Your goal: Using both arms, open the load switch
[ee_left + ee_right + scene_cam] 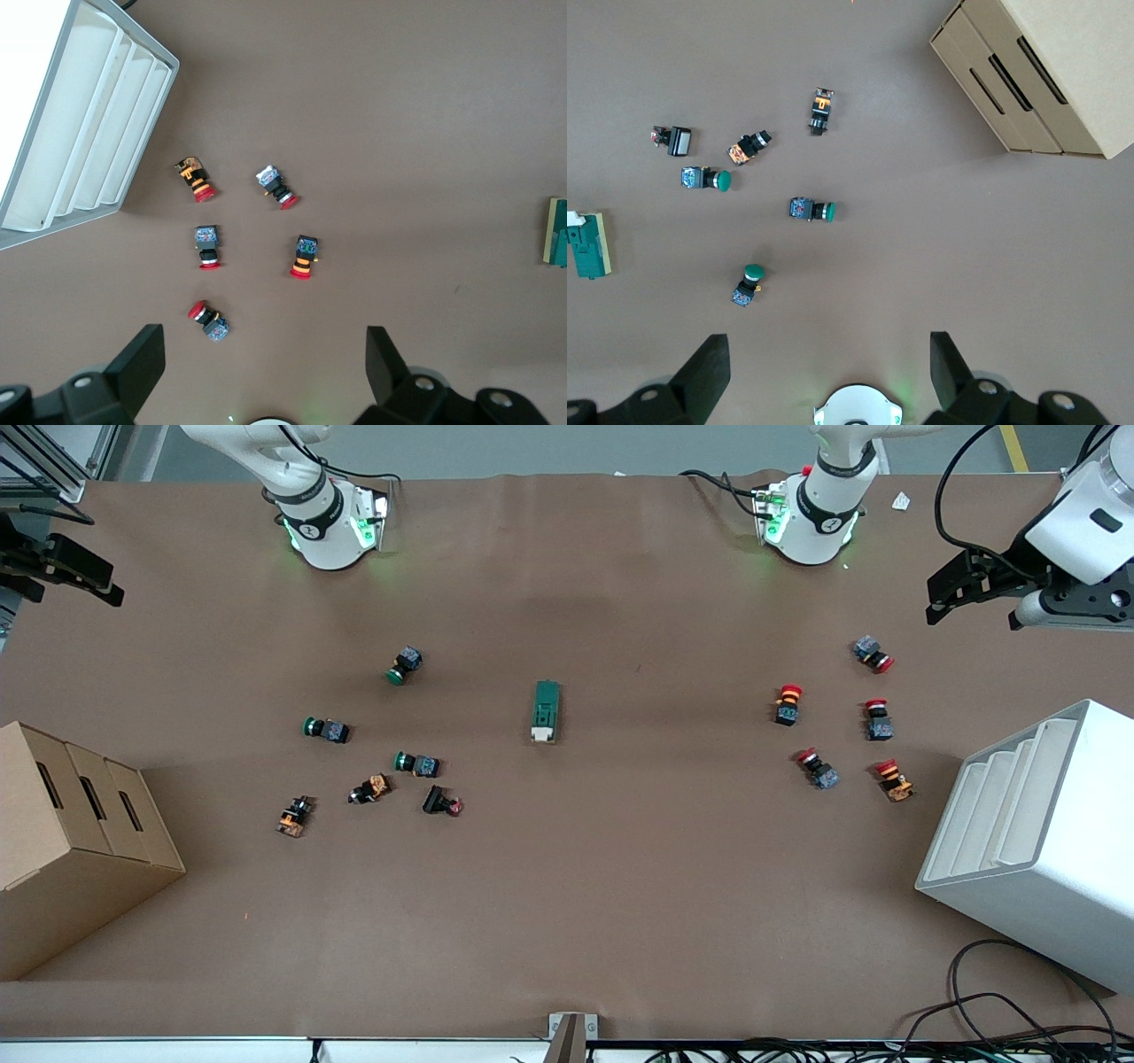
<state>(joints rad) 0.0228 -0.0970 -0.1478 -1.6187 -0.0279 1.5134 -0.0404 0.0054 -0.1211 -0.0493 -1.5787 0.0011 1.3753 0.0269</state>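
A: Front view, centre: where does the load switch [547, 711] lie?

B: Flat on the brown surface [620, 868], about midway between the two arms' ends, its white lever tab at the end nearer the front camera. Nothing touches it.

A: And the claws?

B: The left claw [946, 600] hangs over the left arm's end of the surface, above and apart from the red push buttons [788, 704]. The right claw [75, 571] hangs over the right arm's end, with only its black body showing at the picture's edge. The front view does not settle either opening.

A: Do the wrist views?

B: Yes. In the left wrist view the left claw [266, 354] has its fingers [137, 363] spread wide with nothing between them. The right wrist view shows the same of the right claw [828, 359].

A: What else do the wrist views add?

B: The left wrist view takes in five red push buttons, the white slotted rack [84, 124], and only a sliver of the load switch at its margin. The right wrist view shows three green push buttons [811, 210], three darker components without green caps [749, 148], the cardboard box [1045, 71] and one end of the load switch with its white tab.

A: And only the front view?

B: The green-lit bases of both arms and the whole switch.
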